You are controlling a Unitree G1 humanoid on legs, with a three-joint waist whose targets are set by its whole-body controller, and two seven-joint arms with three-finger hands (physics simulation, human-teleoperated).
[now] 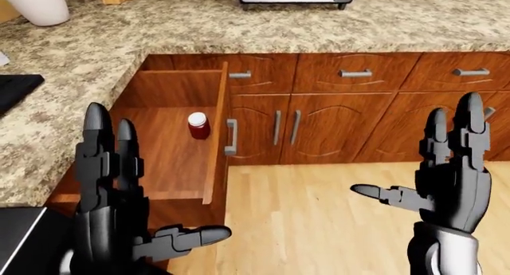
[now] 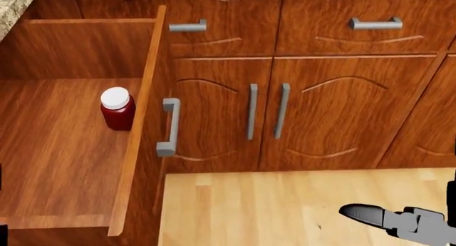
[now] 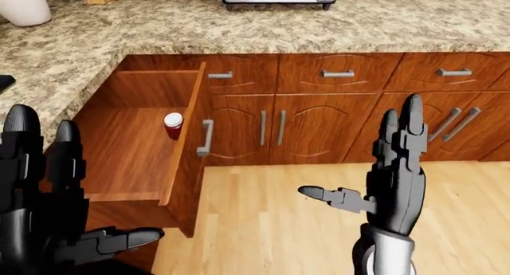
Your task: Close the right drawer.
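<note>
Granite counter [image 1: 239, 30] ahead; drawer [image 2: 135, 150] wide open beyond my fingers, jar [image 2: 117, 109] inside. Both hands, left [image 1: 112, 197] and right [image 1: 450, 173], spread, holding nothing — closing not started.

The drawer [image 1: 171, 149] stands pulled out under the counter [image 1: 239, 30], left of the cabinet doors [image 1: 285, 128] in the left-eye view. A jar [image 2: 117, 109] stands upright in it, just beside its handled front [image 2: 143, 123]. Both open hands are raised, the left hand [image 1: 112, 203] in front of the drawer, the right hand apart from it, over the floor [image 1: 318, 215].
</note>
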